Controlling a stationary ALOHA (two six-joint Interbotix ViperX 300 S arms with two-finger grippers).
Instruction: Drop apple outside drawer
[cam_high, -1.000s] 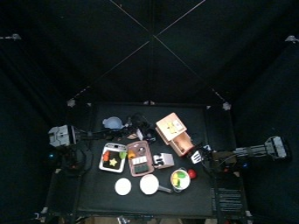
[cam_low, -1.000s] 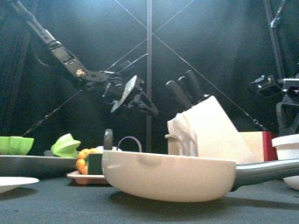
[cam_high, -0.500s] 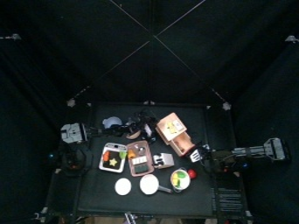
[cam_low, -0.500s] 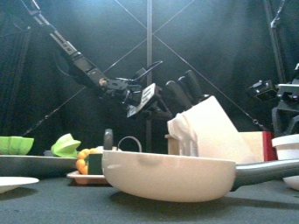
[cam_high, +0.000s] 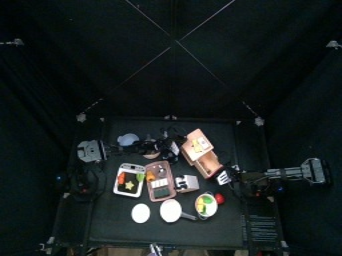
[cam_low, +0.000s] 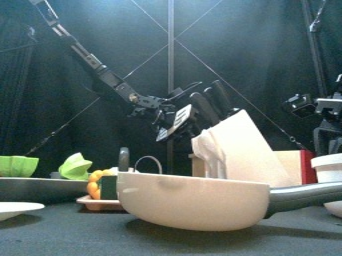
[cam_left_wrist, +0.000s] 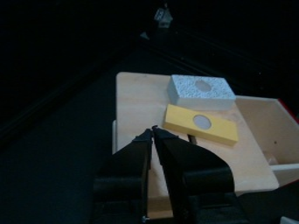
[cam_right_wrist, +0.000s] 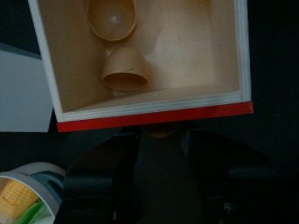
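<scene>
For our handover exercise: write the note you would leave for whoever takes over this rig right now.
Left gripper: shut, nothing seen between the jaws, poised by the top of the drawer box.
Right gripper: close to the drawer's open side.
Apple: on the table beside the pot with the yellow-green food.
Done: a drop cannot be confirmed.

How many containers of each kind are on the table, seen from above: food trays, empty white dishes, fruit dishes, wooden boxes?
Compartmented food trays: 2
Empty round white dishes: 2
Dish holding yellow-green fruit: 1
Tan drawer box: 1
Total: 6
</scene>
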